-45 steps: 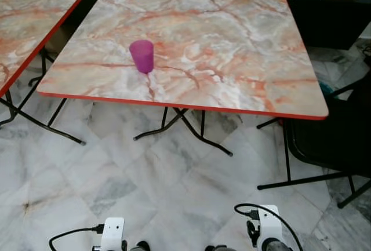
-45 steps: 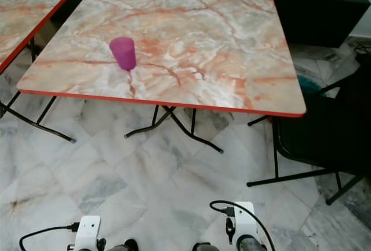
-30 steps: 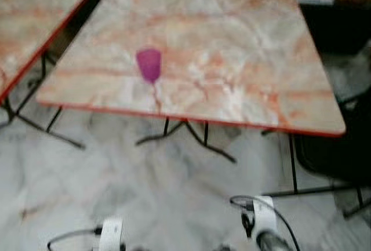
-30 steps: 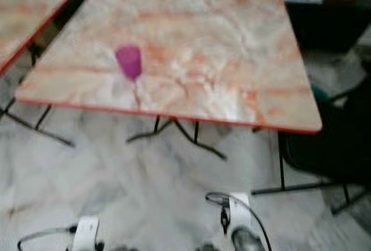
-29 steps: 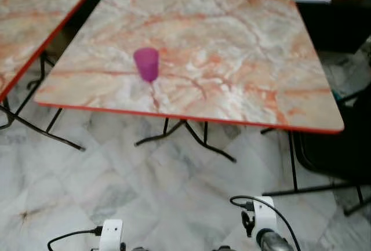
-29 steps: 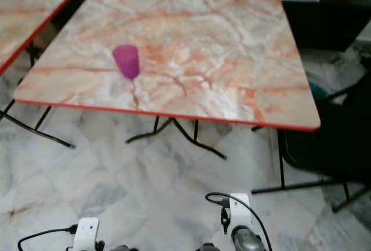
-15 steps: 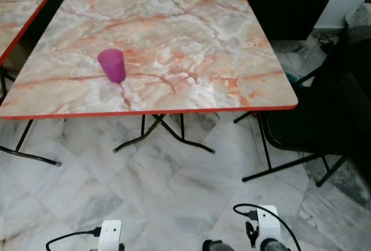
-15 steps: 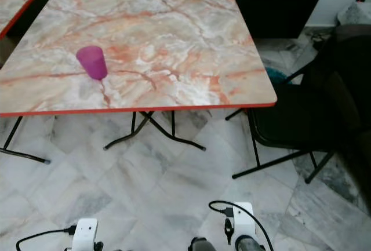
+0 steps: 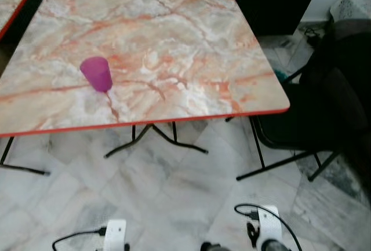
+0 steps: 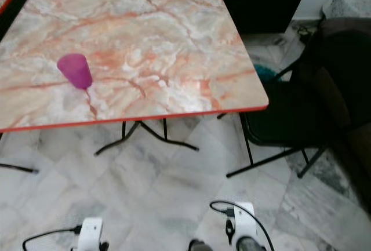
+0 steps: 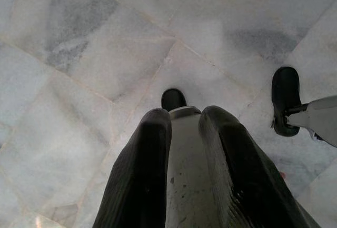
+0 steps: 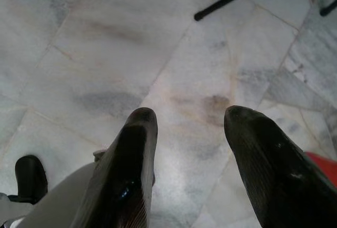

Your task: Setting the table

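Observation:
A purple plastic cup (image 9: 96,73) stands upright on the marble-patterned table (image 9: 191,48), near its front left part; the table has a red rim. Both arms hang low at my sides, far below and in front of the table edge. In the left wrist view, my left gripper (image 11: 184,115) points down at the floor, its black fingers (image 11: 150,149) a narrow gap apart and holding nothing. My right gripper (image 12: 189,117) also faces the floor, fingers (image 12: 138,133) spread wider and empty.
A black folding chair (image 9: 324,106) stands at the table's right side, its legs reaching onto the marble floor (image 9: 174,193). A black cabinet (image 9: 278,4) with items on it sits behind the table. A second table's corner (image 9: 10,4) lies at the far left.
The camera has swung to the right, so the cup and table sit further left in the picture and more of the chair shows. The cup itself has not moved; both arms still hang.

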Tool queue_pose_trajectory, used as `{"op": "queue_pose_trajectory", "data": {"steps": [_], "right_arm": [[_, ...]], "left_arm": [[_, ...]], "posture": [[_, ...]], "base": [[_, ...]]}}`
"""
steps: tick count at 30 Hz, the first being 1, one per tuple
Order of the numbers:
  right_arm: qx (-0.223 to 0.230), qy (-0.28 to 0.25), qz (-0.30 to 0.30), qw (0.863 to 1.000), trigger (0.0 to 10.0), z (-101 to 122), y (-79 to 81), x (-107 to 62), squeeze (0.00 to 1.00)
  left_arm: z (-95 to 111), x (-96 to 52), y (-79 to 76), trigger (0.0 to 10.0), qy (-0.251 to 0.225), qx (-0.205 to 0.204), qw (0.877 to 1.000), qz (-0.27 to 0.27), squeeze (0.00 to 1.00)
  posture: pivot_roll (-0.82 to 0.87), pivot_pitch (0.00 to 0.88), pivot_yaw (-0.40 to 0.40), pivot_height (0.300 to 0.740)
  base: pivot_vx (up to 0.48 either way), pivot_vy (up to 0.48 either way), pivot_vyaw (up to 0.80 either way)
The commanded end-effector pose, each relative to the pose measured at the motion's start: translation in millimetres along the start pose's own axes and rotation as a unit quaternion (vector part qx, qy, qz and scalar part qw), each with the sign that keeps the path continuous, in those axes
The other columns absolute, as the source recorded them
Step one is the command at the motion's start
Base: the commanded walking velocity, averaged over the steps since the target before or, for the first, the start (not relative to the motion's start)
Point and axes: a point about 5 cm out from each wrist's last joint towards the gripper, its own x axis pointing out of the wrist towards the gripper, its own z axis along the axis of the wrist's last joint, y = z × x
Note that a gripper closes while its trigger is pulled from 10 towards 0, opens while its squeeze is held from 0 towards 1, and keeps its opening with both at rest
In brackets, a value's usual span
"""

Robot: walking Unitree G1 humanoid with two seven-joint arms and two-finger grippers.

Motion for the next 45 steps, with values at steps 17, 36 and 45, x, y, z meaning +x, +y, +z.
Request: {"op": "queue_pose_trajectory", "data": {"steps": [17, 36, 45], "right_arm": [[0.007, 0.013, 0.003, 1.000, 10.0, -8, 1.4, -1.8, 0.00], [0.005, 0.009, 0.000, 1.000, 10.0, -5, -0.9, -1.0, 0.00], [0.007, 0.008, -0.002, 1.000, 10.0, -3, -1.9, -0.6, 0.00]], "left_arm": [[-20, -4.2, 2.0, 10.0, 0.033, 0.001, 0.999, -0.003, 0.00], [-22, -7.8, 9.1, 10.0, 0.013, -0.095, 0.985, 0.142, 0.00], [41, -30.7, 114.3, 10.0, -0.131, -0.138, 0.923, 0.333, 0.00]], "posture": [[-0.06, 0.192, -0.027, 0.740], [-0.04, 0.209, -0.053, 0.740], [-0.03, 0.205, -0.056, 0.740]], "base": [[0.186, 0.000, -0.16], [0.000, 0.000, -0.04], [0.000, 0.000, 0.00]]}}
